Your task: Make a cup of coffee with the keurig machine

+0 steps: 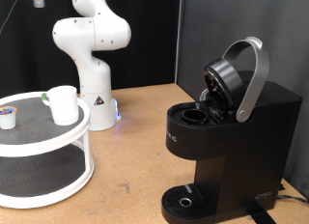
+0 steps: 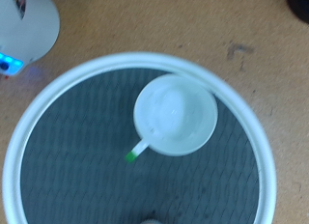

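Cup point(image 2: 175, 114) beneath pincer, apart.

The gripper is mostly out of the exterior view, the arm point(image 1: 89, 36) cut off at twelve o'clock, the keurig machine point(image 1: 232, 137) clipped at five o'clock, and the wrist view blurs the cup point(image 2: 175, 115).

Glossy white robot arm point(image 1: 89, 36) of rounded, bulbous joint segments, rising from a flared white conical base point(image 1: 96, 106) with small dark markings on its front; blue light glows at the base's edge. Gripper barely in view
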Motion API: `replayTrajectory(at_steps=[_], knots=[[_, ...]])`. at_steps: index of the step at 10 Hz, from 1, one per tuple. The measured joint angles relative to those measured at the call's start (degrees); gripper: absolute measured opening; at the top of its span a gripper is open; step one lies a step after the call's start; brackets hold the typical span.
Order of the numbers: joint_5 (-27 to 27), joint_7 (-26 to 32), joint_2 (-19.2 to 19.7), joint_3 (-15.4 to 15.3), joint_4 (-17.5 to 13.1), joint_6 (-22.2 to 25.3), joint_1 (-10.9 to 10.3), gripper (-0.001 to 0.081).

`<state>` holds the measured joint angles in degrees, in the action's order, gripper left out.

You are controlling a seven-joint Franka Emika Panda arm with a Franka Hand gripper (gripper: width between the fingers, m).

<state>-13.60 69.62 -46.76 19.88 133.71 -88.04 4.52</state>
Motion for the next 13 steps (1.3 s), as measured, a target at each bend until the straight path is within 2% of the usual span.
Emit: replayTrajectory(at_steps=[4,7,9,13], knots=[[-2.96,5.58,0.33,5.87,-1.96,0.02,0.73,0.0803],[-2.93,5.9,0.3,6.19,-1.12,-0.29,0.72,0.0803],[-2.74,5.64,0.29,8.48,0.7,-3.26,0.82,0.0803],[-6.66,5.77,1.08,13.9,8.2,-14.59,1.04,0.0803]])
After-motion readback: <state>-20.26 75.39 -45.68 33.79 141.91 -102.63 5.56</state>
